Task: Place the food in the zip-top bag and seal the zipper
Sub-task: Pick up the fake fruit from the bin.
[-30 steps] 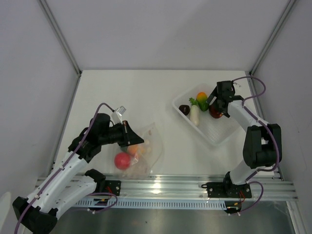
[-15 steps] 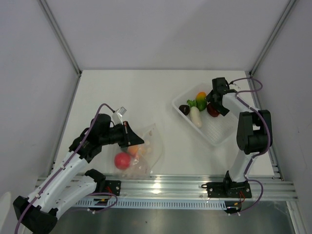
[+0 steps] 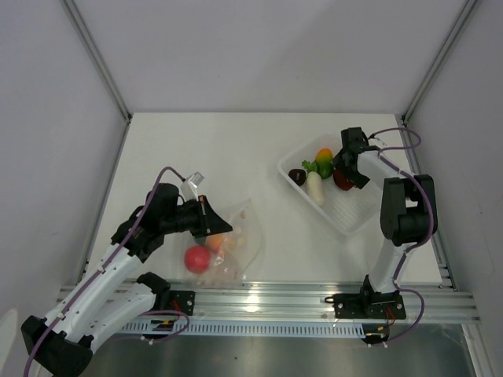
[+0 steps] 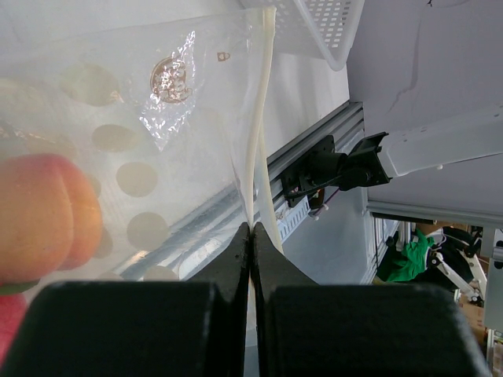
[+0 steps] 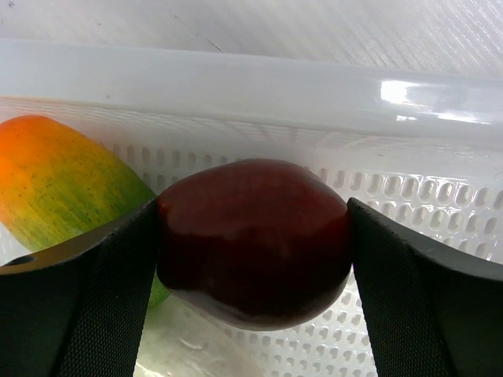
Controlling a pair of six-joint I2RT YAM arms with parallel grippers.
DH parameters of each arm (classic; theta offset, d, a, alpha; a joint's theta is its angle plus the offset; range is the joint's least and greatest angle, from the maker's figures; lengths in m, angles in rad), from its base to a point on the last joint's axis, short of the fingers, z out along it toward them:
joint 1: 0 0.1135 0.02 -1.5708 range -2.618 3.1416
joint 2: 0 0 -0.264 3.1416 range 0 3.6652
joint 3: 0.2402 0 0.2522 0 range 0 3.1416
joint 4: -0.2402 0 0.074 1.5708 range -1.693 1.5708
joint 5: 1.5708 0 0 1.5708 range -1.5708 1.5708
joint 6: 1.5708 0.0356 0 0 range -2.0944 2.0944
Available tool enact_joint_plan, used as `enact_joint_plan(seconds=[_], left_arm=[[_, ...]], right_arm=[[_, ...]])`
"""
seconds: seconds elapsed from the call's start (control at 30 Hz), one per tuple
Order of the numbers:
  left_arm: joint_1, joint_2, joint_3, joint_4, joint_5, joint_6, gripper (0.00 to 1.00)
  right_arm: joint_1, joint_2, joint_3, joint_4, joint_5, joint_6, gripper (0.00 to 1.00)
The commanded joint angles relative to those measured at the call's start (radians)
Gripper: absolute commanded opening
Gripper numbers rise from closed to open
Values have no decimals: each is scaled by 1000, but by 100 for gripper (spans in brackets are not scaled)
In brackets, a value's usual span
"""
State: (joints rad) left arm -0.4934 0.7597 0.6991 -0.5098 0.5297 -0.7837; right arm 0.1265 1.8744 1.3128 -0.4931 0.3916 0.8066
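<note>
The clear zip-top bag (image 3: 236, 245) lies near the front left with a red apple (image 3: 196, 258) and a peach (image 3: 214, 240) inside. My left gripper (image 3: 211, 222) is shut on the bag's mouth edge (image 4: 253, 188); the peach (image 4: 43, 216) shows through the plastic. My right gripper (image 3: 346, 174) is in the white tray (image 3: 346, 220), shut on a dark red piece (image 5: 253, 239). The orange-green mango (image 5: 63, 188) lies just left of it. In the top view the mango (image 3: 324, 155), a white radish (image 3: 313, 187) and a dark purple piece (image 3: 296, 176) lie in the tray.
The tray's far wall (image 5: 251, 86) stands right behind the dark red piece. An aluminium rail (image 3: 314, 297) runs along the table's near edge. Frame posts stand at the back corners.
My right arm has swung toward the tray's back and lowered onto the dark red piece, with the jaws now against both its sides. My left gripper and the bag have stayed still.
</note>
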Motion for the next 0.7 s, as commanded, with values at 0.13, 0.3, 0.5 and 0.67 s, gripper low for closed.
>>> enact_joint_plan(seconds=[0.13, 0.3, 0.5, 0.67], left_arm=[[-5, 0, -7, 25, 13, 8, 1], [-4, 1, -6, 28, 16, 3, 1], [-5, 13, -1, 40, 24, -3, 1], [-5, 30, 2, 50, 29, -6, 1]], right_arm=[[-5, -95, -44, 41, 3, -35, 41], [-5, -207, -60, 28, -16, -78, 21], [-5, -404, -173, 122, -163, -193, 0], [12, -622, -277, 269, -448, -316, 0]])
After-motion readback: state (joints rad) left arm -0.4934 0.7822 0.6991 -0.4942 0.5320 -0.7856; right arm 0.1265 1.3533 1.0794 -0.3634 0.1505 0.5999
